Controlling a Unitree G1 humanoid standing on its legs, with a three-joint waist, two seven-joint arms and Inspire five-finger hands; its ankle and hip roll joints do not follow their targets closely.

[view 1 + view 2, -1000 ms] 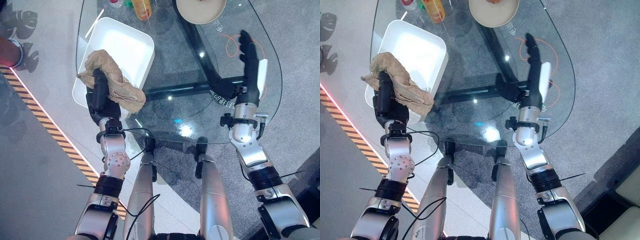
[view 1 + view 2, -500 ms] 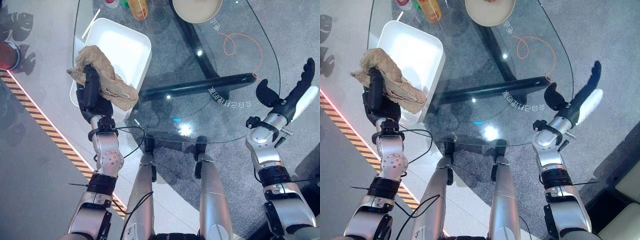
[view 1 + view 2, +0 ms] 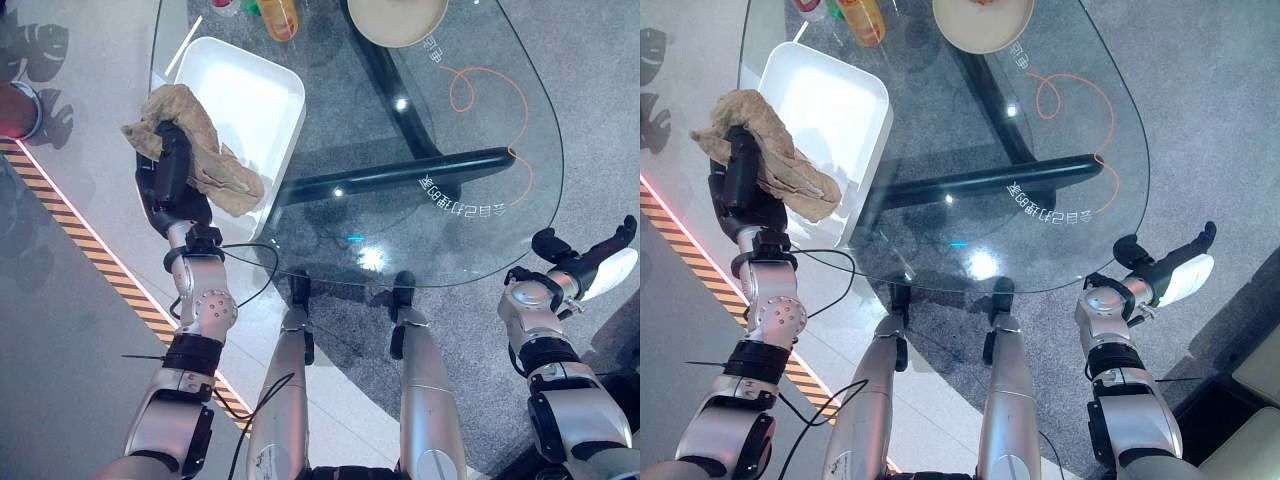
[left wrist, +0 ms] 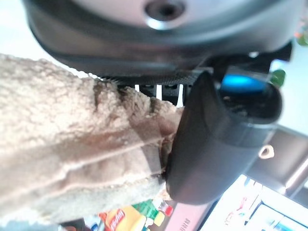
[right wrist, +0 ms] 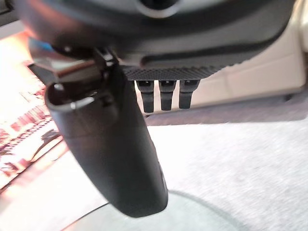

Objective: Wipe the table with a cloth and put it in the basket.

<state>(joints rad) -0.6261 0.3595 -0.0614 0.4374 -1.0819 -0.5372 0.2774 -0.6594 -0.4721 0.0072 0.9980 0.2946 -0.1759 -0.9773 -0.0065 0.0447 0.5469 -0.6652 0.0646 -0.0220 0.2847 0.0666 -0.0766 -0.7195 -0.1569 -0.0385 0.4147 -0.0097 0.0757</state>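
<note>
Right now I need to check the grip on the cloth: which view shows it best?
The left wrist view: the left hand pinches the cloth up close. Both eye views show the cloth draped over that hand by the basket.

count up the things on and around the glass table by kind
cloth: 1, held in the left robot hand
white basket: 1
bowl: 1
bottles: at least 2, cut off at the frame edge
total: at least 5

Silver-grey jointed arms, black cuffs, dark robot hand each side.
</note>
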